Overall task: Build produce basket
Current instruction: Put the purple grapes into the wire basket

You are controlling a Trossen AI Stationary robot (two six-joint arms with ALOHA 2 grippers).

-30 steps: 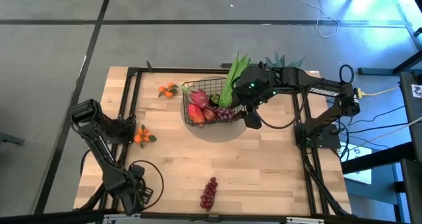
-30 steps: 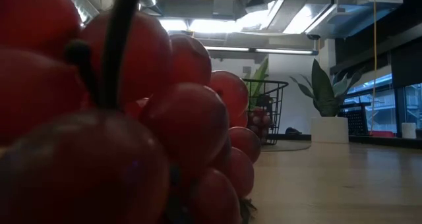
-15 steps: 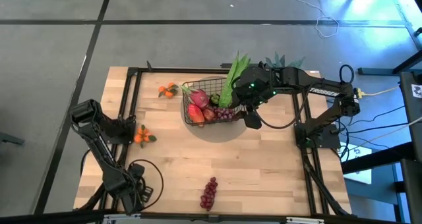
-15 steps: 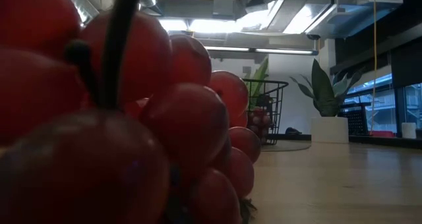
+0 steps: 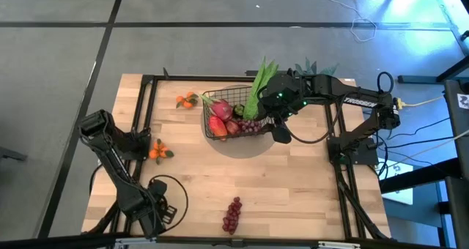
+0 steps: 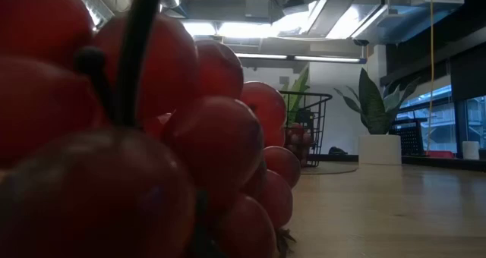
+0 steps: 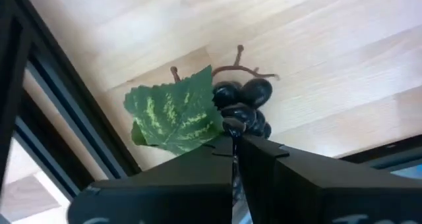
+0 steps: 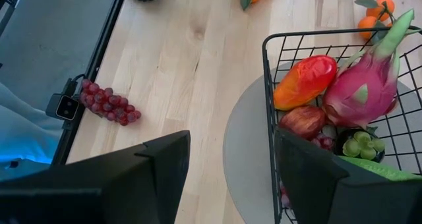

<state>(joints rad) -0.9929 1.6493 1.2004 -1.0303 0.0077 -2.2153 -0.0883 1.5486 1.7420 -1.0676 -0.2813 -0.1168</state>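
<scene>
My left gripper [image 5: 163,209] is at the table's near left corner, shut on a dark grape bunch [image 7: 242,100] with a green leaf [image 7: 175,115]. My right gripper [image 8: 227,184] is open and empty above the right side of the black wire basket [image 5: 207,124]. The basket stands on a round grey mat [image 5: 245,148]. It holds a green leafy stalk [image 5: 258,84], a pink dragon fruit [image 8: 362,85], a red-orange mango [image 8: 306,79] and grapes [image 5: 249,124]. A red grape bunch [image 5: 232,214] lies on the table near the front edge and fills the low view [image 6: 114,136]. My left gripper pinches the dark grape bunch between its two fingers, on the berries [image 7: 231,116] at the end nearest the wrist. The brown stem [image 7: 241,69] and the leaf stick out beyond the fingertips. Whether the bunch touches the table, I cannot tell.
Two small clusters of oranges lie on the table's left half, one [image 5: 157,151] near the left arm and one [image 5: 187,99] at the far side. A potted spiky plant [image 5: 315,67] stands behind the right arm. Black frame rails [image 5: 143,117] run along the table's edges.
My left gripper has moved a little toward the table's right edge and has shut on the dark grape bunch. My right arm has kept still.
</scene>
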